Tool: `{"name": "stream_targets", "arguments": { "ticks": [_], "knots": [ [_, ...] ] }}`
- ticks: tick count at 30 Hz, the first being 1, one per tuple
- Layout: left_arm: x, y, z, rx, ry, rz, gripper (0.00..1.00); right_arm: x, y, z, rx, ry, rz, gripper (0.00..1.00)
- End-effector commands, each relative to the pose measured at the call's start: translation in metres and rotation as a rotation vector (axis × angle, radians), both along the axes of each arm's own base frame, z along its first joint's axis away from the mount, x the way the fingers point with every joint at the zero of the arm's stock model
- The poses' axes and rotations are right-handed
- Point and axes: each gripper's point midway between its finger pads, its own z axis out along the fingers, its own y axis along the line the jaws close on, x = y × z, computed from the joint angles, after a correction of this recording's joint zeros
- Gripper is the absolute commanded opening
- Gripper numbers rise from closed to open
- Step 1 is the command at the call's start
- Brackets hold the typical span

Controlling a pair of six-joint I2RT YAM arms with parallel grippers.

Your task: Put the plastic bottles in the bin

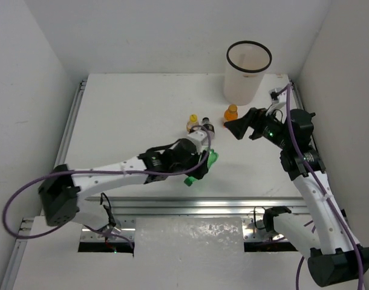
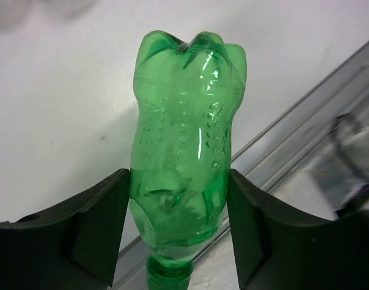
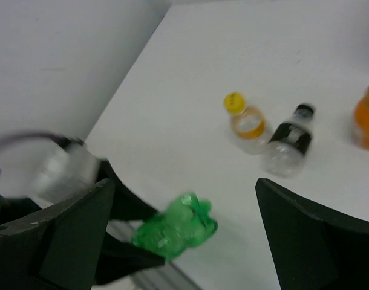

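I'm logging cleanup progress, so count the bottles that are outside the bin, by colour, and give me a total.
Green bottle: 1
Orange bottle: 1
Yellow-capped bottle: 1
Black-capped bottle: 1
Total in view outside the bin: 4

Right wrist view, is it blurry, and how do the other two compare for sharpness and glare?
Right wrist view: soft throughout, with the green bottle and the yellow-capped bottle smeared. Left wrist view: the green bottle is sharp with white glare streaks, and the rail behind it is out of focus. Top external view: evenly lit and crisp apart from the motion-blurred left arm, with no glare on the bin.
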Motion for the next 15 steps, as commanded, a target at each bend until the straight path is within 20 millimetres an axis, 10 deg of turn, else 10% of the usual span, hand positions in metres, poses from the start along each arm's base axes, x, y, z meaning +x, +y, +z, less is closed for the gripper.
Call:
{"name": "stream_targets", "arguments": {
  "ticks": [1,6,15],
  "knots": [
    [0.015,-0.006,0.105,-0.306,-0.179,0.034,0.0,-0.027,0.033,-0.01,0.152,0.094,0.203,0.99],
    [0.006,-0.014,0.167,-0.513,-0.315,-0.051,0.0,-0.056,0.057,0.0,0.315,0.066,0.415,0.99],
    [-0.001,-0.036,0.208,-0.603,-0.361,-0.164,0.0,-0.05,0.073,0.021,0.362,0.02,0.494,0.98]
  ]
}}
